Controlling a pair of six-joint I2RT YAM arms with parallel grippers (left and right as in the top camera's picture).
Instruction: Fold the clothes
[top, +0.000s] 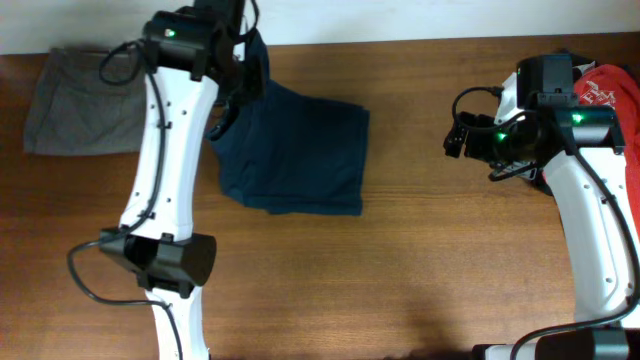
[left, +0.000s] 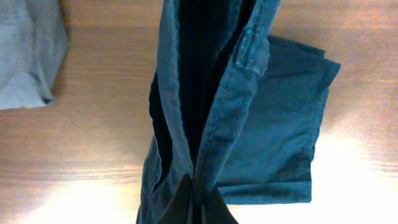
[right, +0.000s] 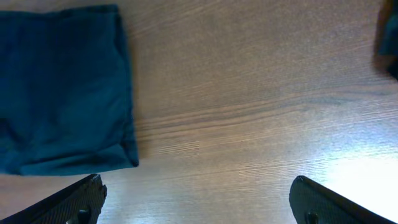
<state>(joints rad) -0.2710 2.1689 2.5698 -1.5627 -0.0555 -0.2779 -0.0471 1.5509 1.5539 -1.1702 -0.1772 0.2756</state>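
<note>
The dark navy shorts (top: 295, 150) lie partly folded at the table's middle left. My left gripper (top: 243, 62) is shut on their upper left edge and holds that part lifted off the table. In the left wrist view the pinched cloth (left: 205, 106) hangs from my closed fingers (left: 200, 202), with the folded part flat below. My right gripper (top: 458, 135) is open and empty over bare wood, to the right of the shorts (right: 62, 87); in the right wrist view its fingers (right: 198, 199) are spread wide.
Folded grey shorts (top: 80, 100) lie at the back left corner and show in the left wrist view (left: 28, 53). The red printed T-shirt (top: 608, 90) lies at the back right edge, behind my right arm. Wooden table (top: 400, 260) all round.
</note>
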